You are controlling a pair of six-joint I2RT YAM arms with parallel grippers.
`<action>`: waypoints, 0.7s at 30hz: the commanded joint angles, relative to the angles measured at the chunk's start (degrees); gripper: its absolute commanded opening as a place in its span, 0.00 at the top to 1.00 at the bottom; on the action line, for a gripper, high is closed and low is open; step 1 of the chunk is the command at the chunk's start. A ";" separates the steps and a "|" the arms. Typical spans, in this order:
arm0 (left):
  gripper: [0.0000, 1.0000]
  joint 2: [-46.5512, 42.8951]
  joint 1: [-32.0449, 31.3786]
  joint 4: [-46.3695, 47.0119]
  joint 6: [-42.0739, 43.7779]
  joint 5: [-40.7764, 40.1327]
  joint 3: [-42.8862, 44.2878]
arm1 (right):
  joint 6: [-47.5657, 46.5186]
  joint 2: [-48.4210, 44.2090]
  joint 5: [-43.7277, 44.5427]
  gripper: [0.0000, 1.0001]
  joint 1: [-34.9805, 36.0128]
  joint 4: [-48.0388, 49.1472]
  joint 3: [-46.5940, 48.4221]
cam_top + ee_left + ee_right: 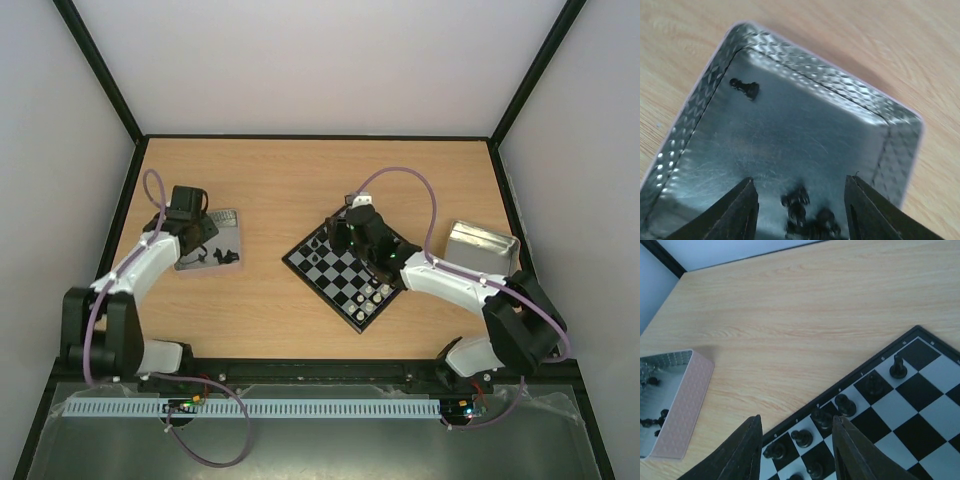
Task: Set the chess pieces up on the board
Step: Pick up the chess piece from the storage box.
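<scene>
Left arm folded at the elbow. left gripper tilted down into the metal tray, fingers apart either side of the loose black pieces, not clamped. Right arm reaches left. right gripper low over the board, fingers apart, apparently empty. The row of black pieces lines the board's far-left edge.

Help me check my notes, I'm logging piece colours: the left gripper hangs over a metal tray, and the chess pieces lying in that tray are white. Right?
Not quite: the chess pieces in the metal tray are black, not white. The left wrist view shows it: a lone piece near one corner, the rest clustered close by the left gripper, which does hang over that tray.
</scene>
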 commanded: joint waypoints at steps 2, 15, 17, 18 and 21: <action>0.55 10.96 3.24 6.06 -6.53 -3.38 3.21 | 0.41 -2.88 -2.15 0.63 -0.29 2.33 -2.53; 0.55 28.40 5.37 3.68 -12.62 -14.43 12.89 | 1.02 -7.55 -2.13 0.63 -0.27 4.01 -7.02; 0.55 29.01 5.40 3.65 -12.68 -14.35 12.94 | 0.93 -7.64 -2.01 0.64 -0.32 3.89 -7.02; 0.55 29.17 5.43 3.51 -12.83 -14.47 12.87 | 0.92 -7.64 -2.00 0.64 -0.36 3.91 -7.09; 0.57 28.88 5.55 3.08 -13.28 -14.67 12.37 | 0.99 -7.46 -2.00 0.64 -0.31 4.00 -7.06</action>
